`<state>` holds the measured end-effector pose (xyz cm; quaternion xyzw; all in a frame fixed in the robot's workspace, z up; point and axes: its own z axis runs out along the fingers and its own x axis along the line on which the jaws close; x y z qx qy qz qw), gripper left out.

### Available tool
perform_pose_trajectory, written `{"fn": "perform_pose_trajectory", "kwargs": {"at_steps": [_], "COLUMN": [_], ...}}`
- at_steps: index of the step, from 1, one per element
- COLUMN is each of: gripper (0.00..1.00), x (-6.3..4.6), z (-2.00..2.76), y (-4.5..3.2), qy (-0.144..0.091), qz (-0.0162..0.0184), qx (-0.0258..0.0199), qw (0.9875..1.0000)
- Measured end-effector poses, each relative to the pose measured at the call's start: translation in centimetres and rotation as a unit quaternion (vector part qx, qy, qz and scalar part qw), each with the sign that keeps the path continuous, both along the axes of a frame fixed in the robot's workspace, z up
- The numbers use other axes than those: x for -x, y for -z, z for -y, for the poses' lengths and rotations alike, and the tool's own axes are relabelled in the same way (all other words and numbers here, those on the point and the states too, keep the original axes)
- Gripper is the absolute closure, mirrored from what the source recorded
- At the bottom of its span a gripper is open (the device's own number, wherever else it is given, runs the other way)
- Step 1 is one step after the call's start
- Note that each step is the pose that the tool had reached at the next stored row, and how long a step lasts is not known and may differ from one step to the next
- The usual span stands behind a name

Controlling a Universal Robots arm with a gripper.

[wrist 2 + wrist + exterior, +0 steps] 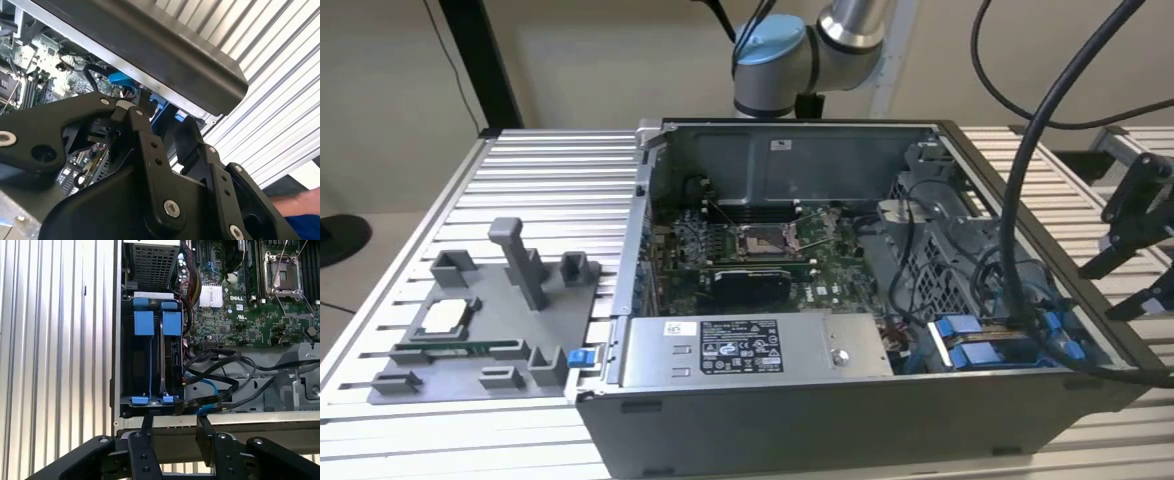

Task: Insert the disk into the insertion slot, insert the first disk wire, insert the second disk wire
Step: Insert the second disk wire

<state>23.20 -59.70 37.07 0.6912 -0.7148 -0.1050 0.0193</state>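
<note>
Claw (pixel 175 427) hangs wide and empty near the insertion slot (pixel 142 360), where loose black cables (pixel 215 352) could snag its fingers.

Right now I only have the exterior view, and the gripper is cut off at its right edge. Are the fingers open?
Observer: Yes. In the first wrist view the gripper shows its fingers apart, nothing between them.
Operator: Where do they sit?
Observer: Their tips line up with the case's rim, at the end of the drive bay.
Operator: Cables nearby?
Observer: A blue cable curls beside that end of the bay, among black cables.
</note>
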Motion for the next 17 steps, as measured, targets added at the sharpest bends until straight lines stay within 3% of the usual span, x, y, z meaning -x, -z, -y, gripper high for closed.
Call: {"fn": "perform_pose_trajectory", "kwargs": {"at_steps": [4,8,11,14,17], "gripper": [0.00,0.00,0.00,0.00,0.00], "x": [0.1,0.1,0.1,0.1,0.1], "z": [0.02,0.02,0.02,0.01,0.00], "y": [0.72,1.10,1.19,1.24,1.37], "qy": [0.000,0.000,0.000,0.000,0.000], "qz": [-0.0008,-0.0052,-0.0112,-0.0193,-0.0237], "qx": [-0.0002,-0.0004,-0.0016,-0.0036,-0.0055], "qw": [1.0000,1.0000,0.9999,0.9998,0.9997]}}
